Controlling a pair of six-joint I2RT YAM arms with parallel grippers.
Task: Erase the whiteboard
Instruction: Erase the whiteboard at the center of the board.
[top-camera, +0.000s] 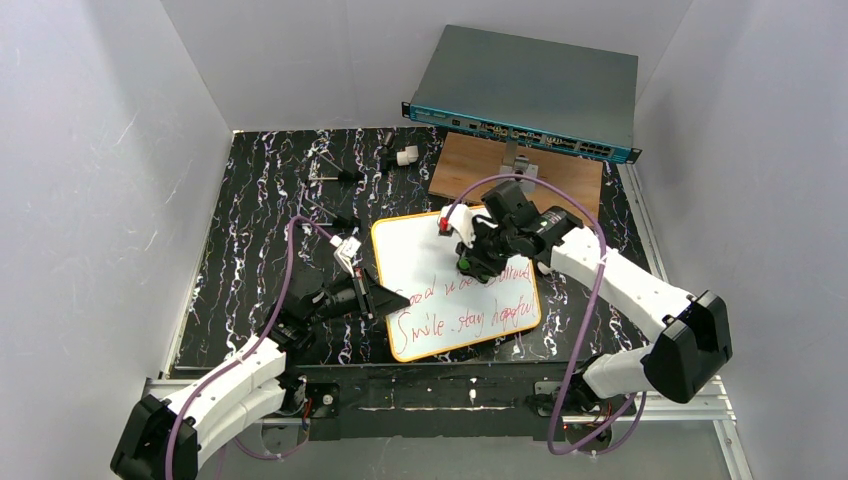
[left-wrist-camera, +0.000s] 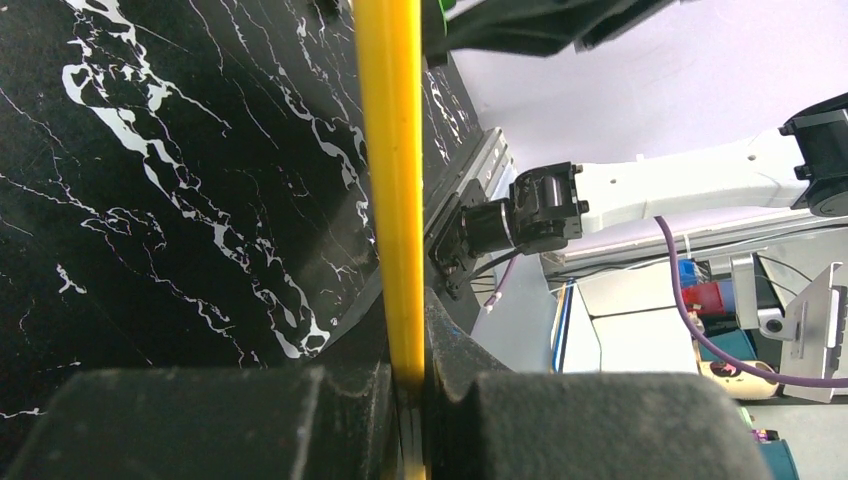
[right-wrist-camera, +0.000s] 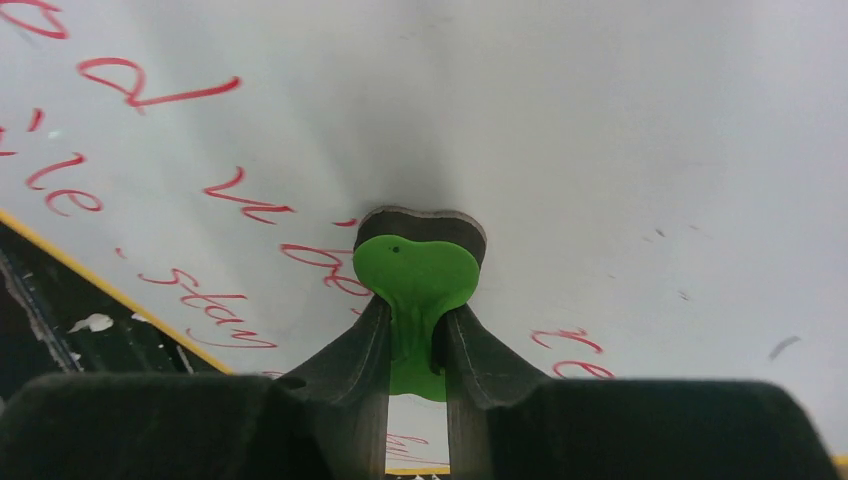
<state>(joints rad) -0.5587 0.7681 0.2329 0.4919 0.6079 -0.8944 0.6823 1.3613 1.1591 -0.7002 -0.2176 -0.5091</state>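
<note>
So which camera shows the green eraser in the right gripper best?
The right wrist view: the green eraser sits centred, clamped in the right gripper, on the whiteboard. The top view shows only a green dot. The left wrist view shows at most a green sliver.

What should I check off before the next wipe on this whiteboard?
1. Board held: ok, left gripper clamps the whiteboard by its yellow frame.
2. Tool held: ok, right gripper is shut on the green eraser.
3. Eraser pad flat on the board: cannot tell, contact face hidden.
4. Board clean: not ok, red writing covers its near part.
</note>
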